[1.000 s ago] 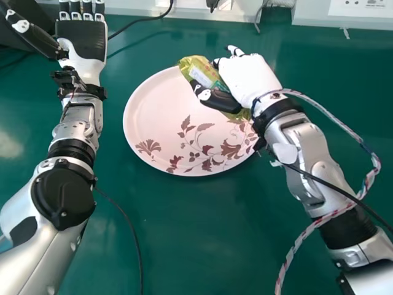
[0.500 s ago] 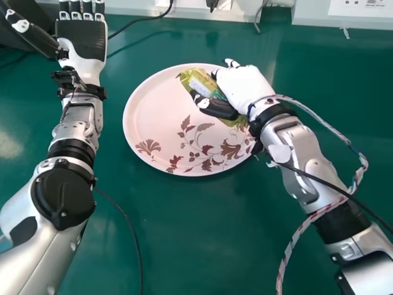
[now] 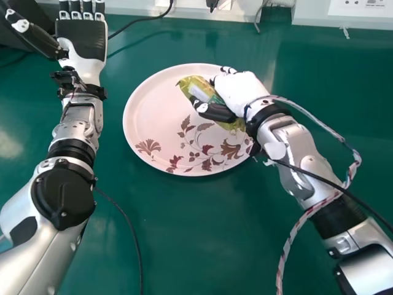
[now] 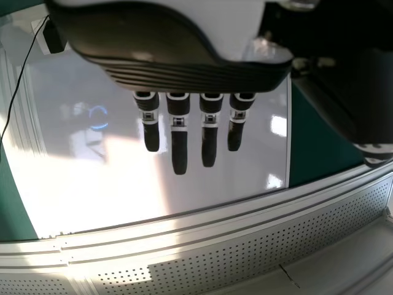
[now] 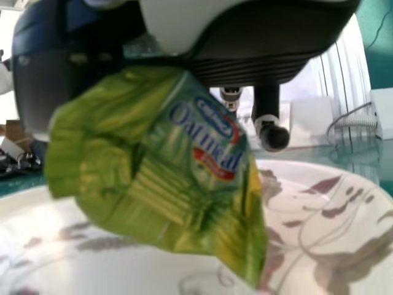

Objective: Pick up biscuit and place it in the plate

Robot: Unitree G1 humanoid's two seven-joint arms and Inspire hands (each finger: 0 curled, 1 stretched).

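The biscuit packet [image 3: 201, 91], green and yellow, is over the upper right part of the pink floral plate [image 3: 153, 117]. My right hand [image 3: 239, 91] holds it between thumb and fingers, from its right side. In the right wrist view the crinkled packet [image 5: 153, 166] hangs from the right hand [image 5: 258, 49], low over the plate [image 5: 325, 227]; whether it touches the plate I cannot tell. Away to the left of the plate, my left hand [image 3: 83, 43] is raised above the table with straight fingers; the left wrist view shows the left hand [image 4: 184, 70] with fingers extended.
A green table [image 3: 184, 239] lies under the plate. Black cables [image 3: 132, 236] run over the table, and a braided cable [image 3: 295, 236] hangs along the right arm. Pale panels [image 3: 344, 15] line the far edge.
My right hand has come down toward the plate with the packet, shifting slightly toward the robot. The left hand has kept still.
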